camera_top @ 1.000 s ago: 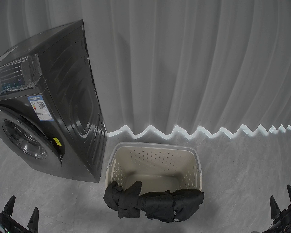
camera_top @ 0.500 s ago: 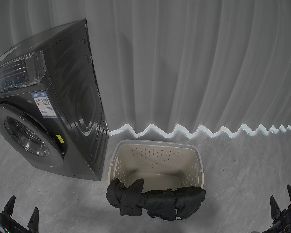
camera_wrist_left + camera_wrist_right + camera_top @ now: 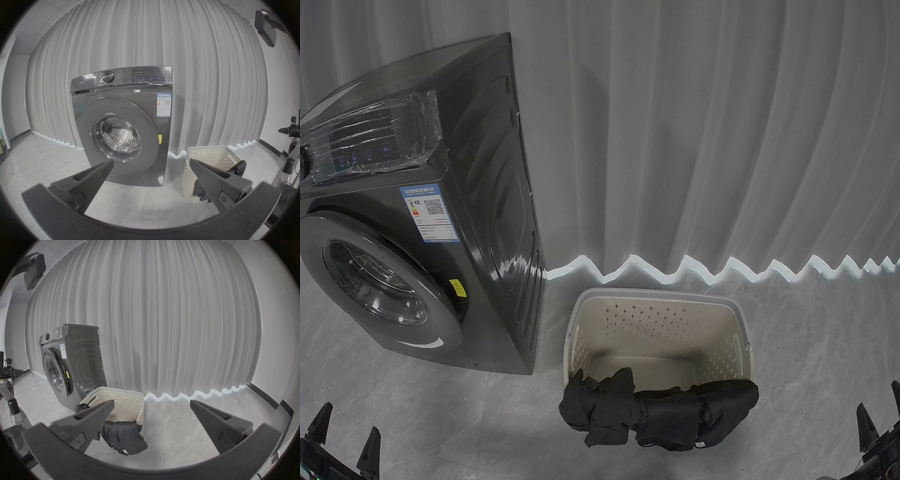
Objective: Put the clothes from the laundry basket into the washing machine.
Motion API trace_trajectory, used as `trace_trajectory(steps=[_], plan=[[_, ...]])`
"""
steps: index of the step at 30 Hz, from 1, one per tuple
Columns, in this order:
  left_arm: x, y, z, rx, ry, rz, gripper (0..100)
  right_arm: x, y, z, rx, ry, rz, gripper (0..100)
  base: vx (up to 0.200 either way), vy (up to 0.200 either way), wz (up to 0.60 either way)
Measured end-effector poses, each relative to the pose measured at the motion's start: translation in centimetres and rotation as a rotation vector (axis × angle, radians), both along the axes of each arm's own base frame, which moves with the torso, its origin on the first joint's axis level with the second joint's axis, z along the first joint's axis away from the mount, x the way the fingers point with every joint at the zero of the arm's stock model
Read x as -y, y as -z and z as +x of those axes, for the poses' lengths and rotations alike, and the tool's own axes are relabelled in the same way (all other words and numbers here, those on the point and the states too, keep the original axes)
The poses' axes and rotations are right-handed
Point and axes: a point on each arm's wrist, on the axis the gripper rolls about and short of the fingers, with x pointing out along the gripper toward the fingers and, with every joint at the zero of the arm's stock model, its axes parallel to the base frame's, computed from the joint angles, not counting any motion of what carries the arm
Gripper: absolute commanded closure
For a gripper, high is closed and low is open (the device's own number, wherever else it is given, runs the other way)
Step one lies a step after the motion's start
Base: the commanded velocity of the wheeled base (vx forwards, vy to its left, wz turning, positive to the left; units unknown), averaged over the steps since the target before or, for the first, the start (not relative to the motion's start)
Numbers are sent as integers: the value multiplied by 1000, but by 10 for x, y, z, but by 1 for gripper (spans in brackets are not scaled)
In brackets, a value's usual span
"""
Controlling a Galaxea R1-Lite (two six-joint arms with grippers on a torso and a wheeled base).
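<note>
A cream laundry basket (image 3: 659, 303) stands on the floor just right of a dark grey washing machine (image 3: 487, 187). A black garment (image 3: 659, 412) hangs bunched over the basket's near rim (image 3: 125, 437). The machine's round door (image 3: 378, 284) is closed, with the drum visible through the glass (image 3: 118, 138). My left gripper (image 3: 344, 434) is open at the lower left, well short of the machine (image 3: 151, 164). My right gripper (image 3: 878, 415) is open at the lower right, apart from the basket (image 3: 151, 404). Both hold nothing.
Pleated white curtains (image 3: 706, 137) run along the wall behind the machine and basket. Grey tiled floor (image 3: 819, 350) lies open to the right of the basket and in front of the machine. My own other arm is at the side of each wrist view.
The whole head view has shifted: machine and basket now sit further right in the picture, so the camera turned left. Both grippers keep their places in the view. The garment lies as before.
</note>
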Motion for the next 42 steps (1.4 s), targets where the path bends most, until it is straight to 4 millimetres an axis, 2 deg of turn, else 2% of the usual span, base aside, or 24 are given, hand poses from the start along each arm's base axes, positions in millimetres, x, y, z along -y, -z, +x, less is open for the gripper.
trace_trajectory(steps=[42], plan=[[0, 0, 0, 0, 0, 0, 0, 0, 0, 0, -1, -1, -1, 0, 0, 200, 0]])
